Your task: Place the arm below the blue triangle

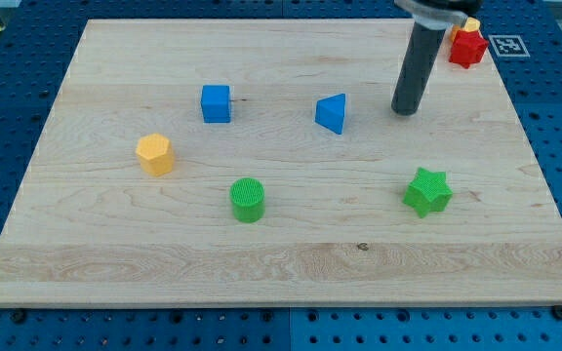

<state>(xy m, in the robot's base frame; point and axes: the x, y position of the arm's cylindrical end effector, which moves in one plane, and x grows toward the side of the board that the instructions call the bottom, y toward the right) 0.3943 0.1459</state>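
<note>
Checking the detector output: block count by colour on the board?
Blue: 2, cube and triangle
Green: 2, cylinder and star
Orange: 1, hexagon
Red: 1, block
Yellow: 1, block, partly hidden
Total: 7

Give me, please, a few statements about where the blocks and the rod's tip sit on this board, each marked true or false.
1. My tip is to the view's right of the blue triangle. True.
2. My tip touches the blue triangle. False: bare board shows between them.
3. The green star lies nearer the view's bottom than my tip. True.
4. The blue cube is to the view's right of the blue triangle. False: it is to its left.
5. The green cylinder sits at the view's top right corner. False: the red block is there; the cylinder is low, left of centre.
6. The orange block is the leftmost block. True.
</note>
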